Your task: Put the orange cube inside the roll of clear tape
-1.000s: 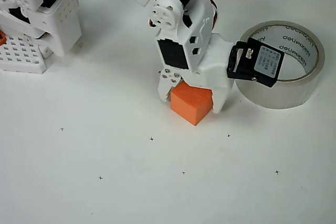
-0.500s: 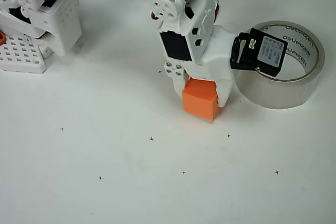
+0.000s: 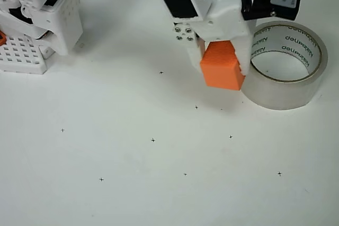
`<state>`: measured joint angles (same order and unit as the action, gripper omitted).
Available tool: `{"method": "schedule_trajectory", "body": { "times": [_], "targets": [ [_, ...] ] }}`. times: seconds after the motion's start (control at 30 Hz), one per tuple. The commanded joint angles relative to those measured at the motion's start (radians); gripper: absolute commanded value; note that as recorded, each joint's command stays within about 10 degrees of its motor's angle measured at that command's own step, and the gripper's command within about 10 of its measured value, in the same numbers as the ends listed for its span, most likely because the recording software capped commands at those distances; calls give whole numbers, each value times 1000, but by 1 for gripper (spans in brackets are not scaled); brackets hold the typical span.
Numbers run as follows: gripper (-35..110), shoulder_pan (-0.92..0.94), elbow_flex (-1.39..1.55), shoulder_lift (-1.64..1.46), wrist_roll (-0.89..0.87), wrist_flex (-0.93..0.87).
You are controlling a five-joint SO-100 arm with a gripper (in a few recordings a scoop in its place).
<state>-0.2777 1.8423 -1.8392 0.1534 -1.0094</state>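
In the overhead view, a white perforated block [image 3: 21, 56] sits at the left edge; at upper centre my gripper [image 3: 222, 62] grasps the orange cube [image 3: 222, 71], just left of the tape roll [image 3: 288, 93] at right

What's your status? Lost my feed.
Gripper shut on orange cube, lifted. Roll of clear tape just right of it in overhead view, hole unobstructed.
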Motion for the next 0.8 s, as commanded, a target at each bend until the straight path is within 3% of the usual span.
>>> {"method": "schedule_trajectory", "body": {
  "times": [0.0,0.77],
  "targets": [
    [18,-38,-120,-72,15,-17],
    [18,-166,-468,247,44,-69]
  ]
}}
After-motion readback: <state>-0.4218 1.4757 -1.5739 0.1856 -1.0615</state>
